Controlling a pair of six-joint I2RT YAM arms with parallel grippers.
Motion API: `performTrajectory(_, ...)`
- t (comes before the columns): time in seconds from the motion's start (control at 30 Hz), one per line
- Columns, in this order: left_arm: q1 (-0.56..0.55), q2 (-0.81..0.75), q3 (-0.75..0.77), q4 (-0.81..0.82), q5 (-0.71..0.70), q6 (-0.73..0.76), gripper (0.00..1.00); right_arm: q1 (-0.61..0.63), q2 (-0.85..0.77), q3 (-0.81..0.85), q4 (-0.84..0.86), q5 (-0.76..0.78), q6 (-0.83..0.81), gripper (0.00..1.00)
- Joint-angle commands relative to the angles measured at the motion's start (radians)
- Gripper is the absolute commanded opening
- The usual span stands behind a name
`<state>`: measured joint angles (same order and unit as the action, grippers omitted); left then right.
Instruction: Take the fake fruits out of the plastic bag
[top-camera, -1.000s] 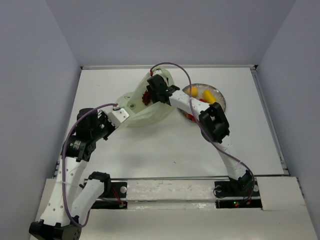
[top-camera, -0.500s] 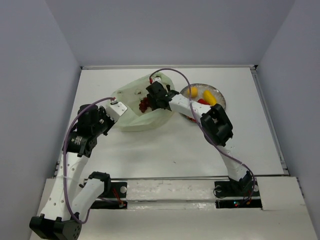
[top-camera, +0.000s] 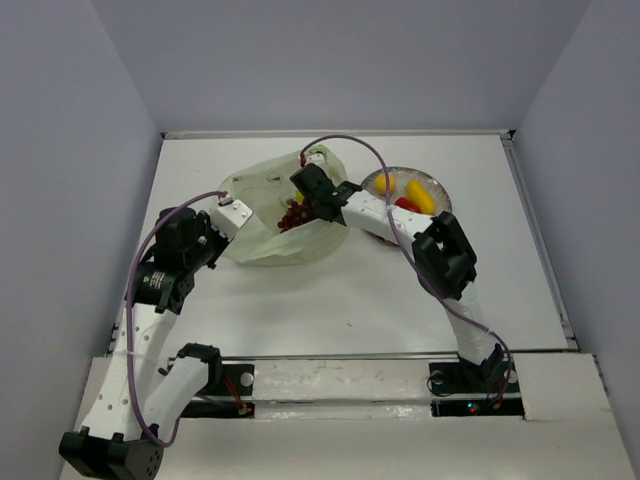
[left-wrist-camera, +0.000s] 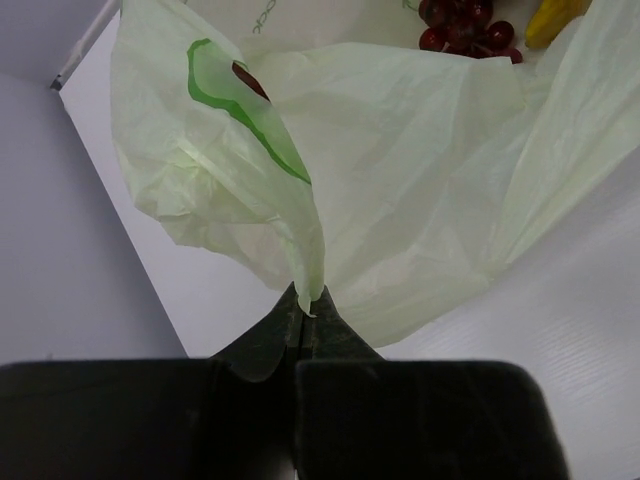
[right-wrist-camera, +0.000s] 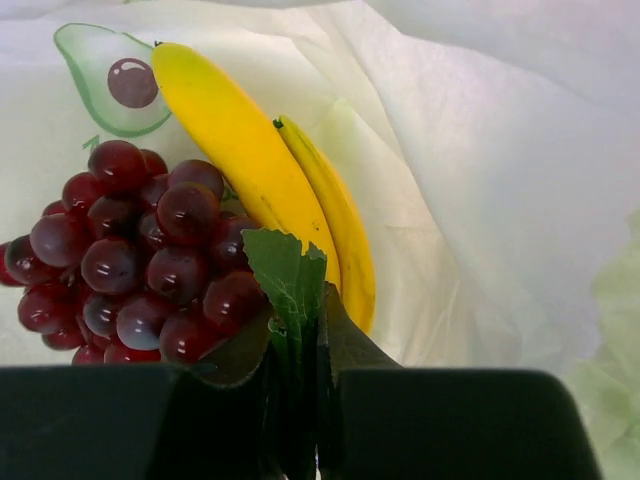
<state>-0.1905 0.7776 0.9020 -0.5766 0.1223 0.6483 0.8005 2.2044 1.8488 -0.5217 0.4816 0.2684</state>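
The plastic bag (top-camera: 262, 232) lies open at the back of the table, pale green with an avocado print (left-wrist-camera: 245, 120). My left gripper (top-camera: 229, 204) is shut on a twisted edge of the bag (left-wrist-camera: 400, 180), pinched at the jaw tips (left-wrist-camera: 303, 300). My right gripper (top-camera: 298, 207) reaches into the bag's mouth. In the right wrist view it (right-wrist-camera: 300, 320) is shut on the green leaf (right-wrist-camera: 285, 270) of the dark red grape bunch (right-wrist-camera: 140, 260). Two yellow bananas (right-wrist-camera: 250, 160) lie beside the grapes inside the bag. The grapes (top-camera: 291, 216) show through the opening from above.
A round grey plate (top-camera: 443, 203) sits right of the bag and holds two yellow fruits (top-camera: 385, 183) (top-camera: 420, 193) and a red one (top-camera: 405, 204). The right arm's forearm crosses the plate's near left rim. White walls close the table at back and sides.
The right gripper has gone from open to shut on the grape bunch's leaf. The bag has sagged and spread wider to the left, and the left gripper has shifted slightly with it.
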Motion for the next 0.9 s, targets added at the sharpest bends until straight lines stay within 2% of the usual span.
performTrajectory(0.0,-0.006,-0.003,0.037,0.011,-0.006,-0.012,0.07,0.026,-0.034,-0.025,-0.175,-0.176,-0.001,0.01)
performTrajectory(0.1,-0.006,-0.003,0.028,0.009,-0.009,-0.006,0.07,0.026,-0.123,-0.063,-0.100,-0.284,-0.017,0.01)
performTrajectory(0.33,-0.006,-0.012,0.014,0.001,-0.004,0.008,0.07,0.026,-0.186,-0.106,-0.009,-0.330,-0.011,0.01)
performTrajectory(0.6,-0.006,0.000,-0.009,-0.003,-0.004,0.011,0.08,0.098,-0.210,-0.062,0.031,-0.230,-0.067,0.01)
performTrajectory(0.8,-0.006,0.029,0.066,0.095,-0.024,-0.108,0.08,0.098,-0.320,-0.241,0.196,-0.134,-0.002,0.01)
performTrajectory(0.87,-0.006,0.066,0.092,0.147,-0.041,-0.131,0.08,0.098,-0.321,-0.257,0.259,-0.107,-0.029,0.01)
